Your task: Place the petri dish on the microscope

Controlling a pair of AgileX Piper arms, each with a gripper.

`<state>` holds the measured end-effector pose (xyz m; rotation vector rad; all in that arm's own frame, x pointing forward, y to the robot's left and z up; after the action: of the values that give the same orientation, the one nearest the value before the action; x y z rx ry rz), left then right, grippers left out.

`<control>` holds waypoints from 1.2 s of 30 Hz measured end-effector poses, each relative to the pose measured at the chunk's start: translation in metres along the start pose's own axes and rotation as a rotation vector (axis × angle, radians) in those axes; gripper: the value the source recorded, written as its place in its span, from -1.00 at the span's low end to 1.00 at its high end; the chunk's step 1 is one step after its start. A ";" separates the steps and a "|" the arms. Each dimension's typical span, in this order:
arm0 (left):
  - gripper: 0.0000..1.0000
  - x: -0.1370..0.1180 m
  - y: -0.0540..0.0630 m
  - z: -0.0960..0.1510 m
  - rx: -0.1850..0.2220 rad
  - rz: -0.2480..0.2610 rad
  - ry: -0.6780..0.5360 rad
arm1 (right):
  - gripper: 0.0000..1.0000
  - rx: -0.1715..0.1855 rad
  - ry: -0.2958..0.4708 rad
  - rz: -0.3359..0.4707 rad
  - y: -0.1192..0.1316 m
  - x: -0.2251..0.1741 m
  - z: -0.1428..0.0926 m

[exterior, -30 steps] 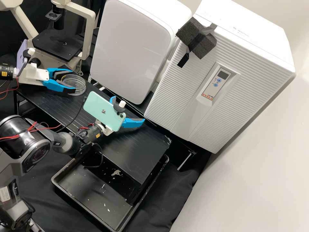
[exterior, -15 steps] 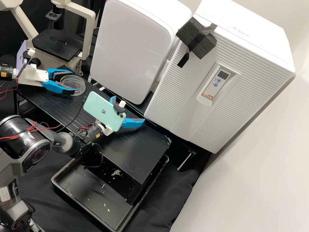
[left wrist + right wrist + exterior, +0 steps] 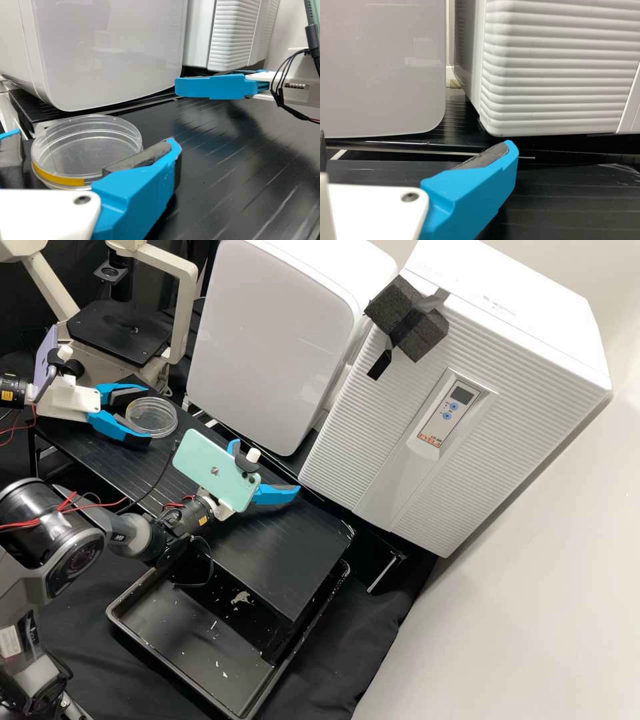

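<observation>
Fingers of the left gripper point(image 3: 149, 413) are standing apart, one on either side of the nearer part of the clear round dish point(image 3: 157, 419). From where I'm watching, they aren't clamping it, though I cannot tell whether either one is brushing its wall. The dish is lying flat on the black bench point(image 3: 287, 560), near the microscope point(image 3: 183, 313), whose dark platform point(image 3: 120, 330) is standing bare behind it. In the left wrist view, a yellow strip point(image 3: 55, 176) is running along part of the dish's side, and a grey pad point(image 3: 142, 155) on one finger is overlapping the rim from that angle.

Over the other part of the bench, the right gripper point(image 3: 267, 465) is also holding its fingers apart, with nothing between them, well away from the dish. A pale green phone point(image 3: 212, 473) is sitting on that gripper, and a purple one point(image 3: 43, 367) is riding on the left.

Behind the bench, a smooth white cabinet point(image 3: 273, 340) is standing beside a ribbed white one point(image 3: 353, 440), which is carrying a small control panel point(image 3: 448, 413) and a dark foam block point(image 3: 410, 320) taped to it. Lower down, a black tray point(image 3: 143, 648) is reaching partly under the bench, with pale scraps point(image 3: 241, 599) lying in it.
</observation>
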<state>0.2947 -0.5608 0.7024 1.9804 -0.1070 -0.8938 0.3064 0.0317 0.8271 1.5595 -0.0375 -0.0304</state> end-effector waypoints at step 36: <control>-1.00 0.009 -0.005 -0.001 -0.024 -0.009 -0.008 | 1.00 0.000 0.000 0.000 0.000 0.000 0.000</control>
<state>0.3009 -0.5607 0.6936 1.9568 -0.0916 -0.9054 0.3064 0.0317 0.8271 1.5595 -0.0375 -0.0304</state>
